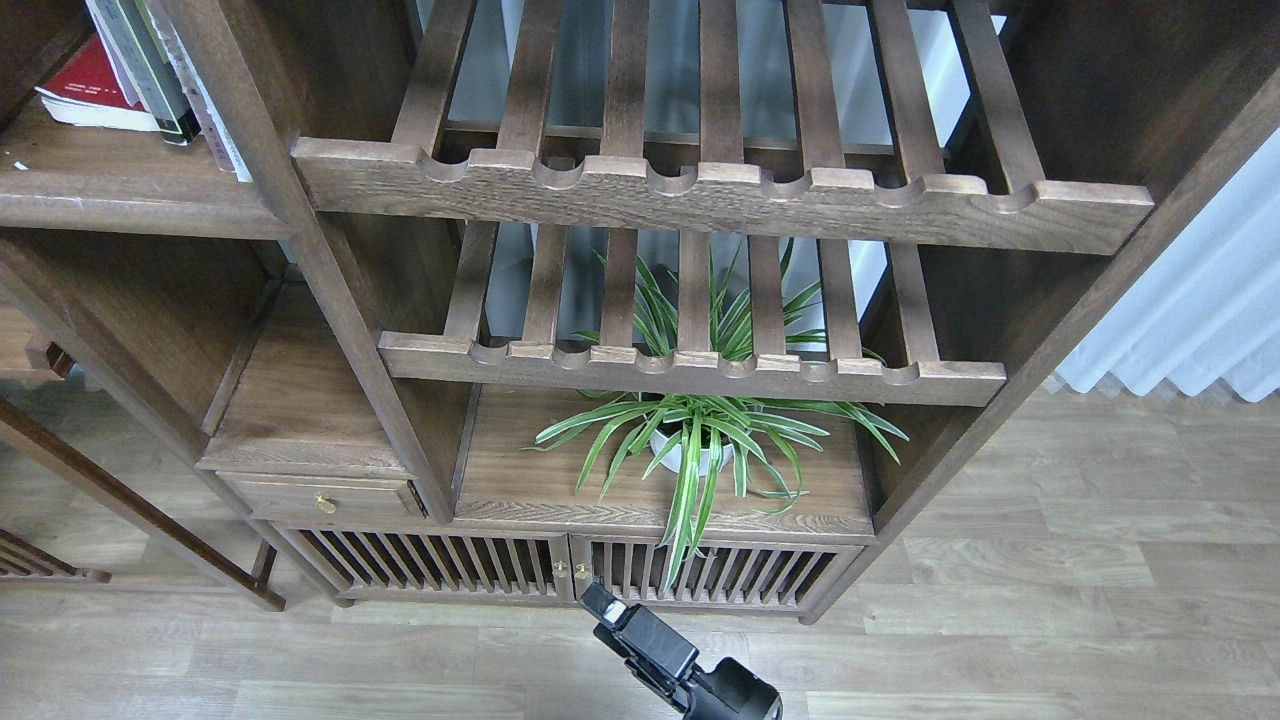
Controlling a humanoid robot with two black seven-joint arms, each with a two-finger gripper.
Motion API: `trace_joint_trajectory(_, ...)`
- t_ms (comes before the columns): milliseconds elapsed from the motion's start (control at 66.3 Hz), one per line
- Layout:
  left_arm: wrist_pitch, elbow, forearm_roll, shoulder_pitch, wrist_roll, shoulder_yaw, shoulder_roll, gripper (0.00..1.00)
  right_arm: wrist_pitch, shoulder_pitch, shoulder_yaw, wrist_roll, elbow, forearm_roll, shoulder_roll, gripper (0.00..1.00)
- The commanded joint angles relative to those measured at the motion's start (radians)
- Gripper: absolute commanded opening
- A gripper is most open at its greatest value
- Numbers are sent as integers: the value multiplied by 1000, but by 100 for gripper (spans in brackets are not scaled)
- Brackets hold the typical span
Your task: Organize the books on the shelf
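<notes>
Big dark-brown wooden cabinet (330,300) fills most of the view. Two slatted racks with scalloped front rails in its middle bay: upper rack (720,190), lower rack (690,365). Solid flat shelf (110,190) at top left, rounded front edge. Three books (150,70) on that shelf, cropped by the frame edge: red book (85,90) lying tilted at the left, dark book (140,65) leaning on it, pale book (205,105) leaning against the cabinet post. Spider plant (700,440) in a white pot (690,455) on the board under the lower rack, leaves hanging over the slatted doors (560,570). Small drawer (320,497) with brass knob at lower left. One black gripper (600,603) at bottom centre over the wood floor (1050,560), well apart from the books, seen end-on; which arm and whether fingers are spread or pressed together, cannot tell.
</notes>
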Motion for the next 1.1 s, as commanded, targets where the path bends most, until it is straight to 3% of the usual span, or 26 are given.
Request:
trace_joint_trajectory(0,0,-93,-25,166,0,-87,-2,64,0,0,15,0,3,2,0,99)
trace_joint_trajectory(151,0,-177,-66,359,0,-179,-6,64,0,0,29,0,11,4,0,99)
trace_joint_trajectory(377,0,-288,-66,553,0,-256,-54,64,0,2,29,0,17,4,0,99)
trace_joint_trajectory(709,0,-360,-63,746,11,-259,-238,64,0,2,52,2,27,6,0,99)
trace_joint_trajectory(1086,0,-349,-56,907,14,-190,-443,67,0,3,70,-9,38,6,0,99)
